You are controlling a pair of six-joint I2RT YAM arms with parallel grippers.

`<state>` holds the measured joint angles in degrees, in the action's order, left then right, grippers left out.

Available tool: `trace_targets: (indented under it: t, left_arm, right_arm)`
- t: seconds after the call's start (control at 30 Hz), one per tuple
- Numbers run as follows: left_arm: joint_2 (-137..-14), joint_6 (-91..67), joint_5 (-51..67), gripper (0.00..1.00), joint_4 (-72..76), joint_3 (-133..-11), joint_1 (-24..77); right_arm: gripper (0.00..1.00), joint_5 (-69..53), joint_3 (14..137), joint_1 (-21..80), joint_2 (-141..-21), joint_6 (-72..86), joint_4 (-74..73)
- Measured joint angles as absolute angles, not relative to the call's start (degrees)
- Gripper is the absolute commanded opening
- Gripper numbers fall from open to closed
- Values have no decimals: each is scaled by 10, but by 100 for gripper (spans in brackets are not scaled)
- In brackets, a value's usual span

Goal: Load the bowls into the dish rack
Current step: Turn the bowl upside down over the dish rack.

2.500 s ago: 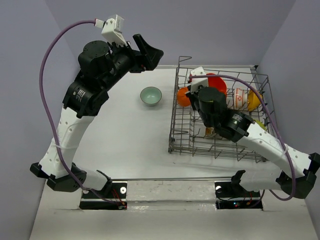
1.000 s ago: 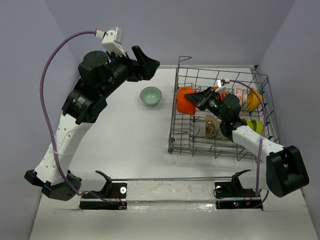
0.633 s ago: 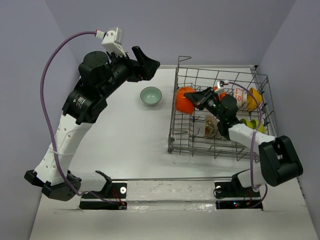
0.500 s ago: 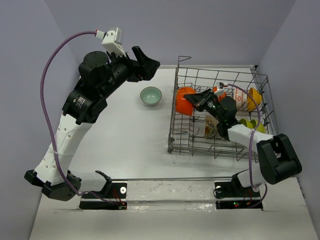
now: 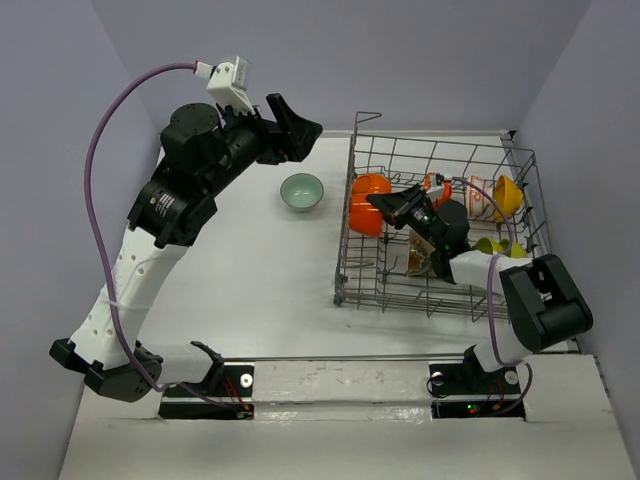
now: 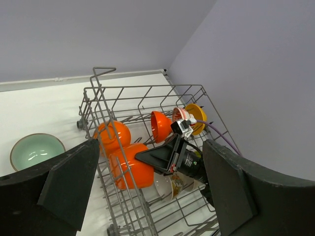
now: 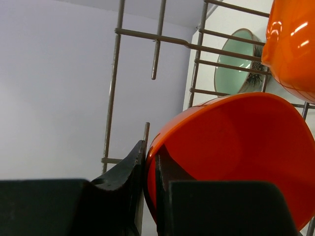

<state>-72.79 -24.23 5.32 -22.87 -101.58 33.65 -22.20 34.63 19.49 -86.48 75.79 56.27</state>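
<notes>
My right gripper is low inside the grey wire dish rack, shut on the rim of a red-orange bowl. The right wrist view shows the fingers pinching that rim, with the bowl on edge by the rack's left wall. A second orange bowl stands just behind it. A pale teal bowl sits on the table left of the rack. My left gripper is open and empty, raised above the table's back; its view shows the teal bowl and the rack.
Further bowls stand in the rack: a yellow one, a white one with red pattern, a lime green one and a patterned white one. Grey walls close in the back and both sides.
My right arm has dropped low into the rack and carried the held red-orange bowl down toward the rack's near-left part. My left arm has barely moved.
</notes>
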Motion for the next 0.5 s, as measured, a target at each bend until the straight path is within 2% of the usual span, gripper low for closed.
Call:
trace_targets:
  t: [0.5]
  left_arm:
    - [-728,-245,57,94,-225,-1008,336]
  right_arm:
    - [1,-269,344,184,-897,787,584]
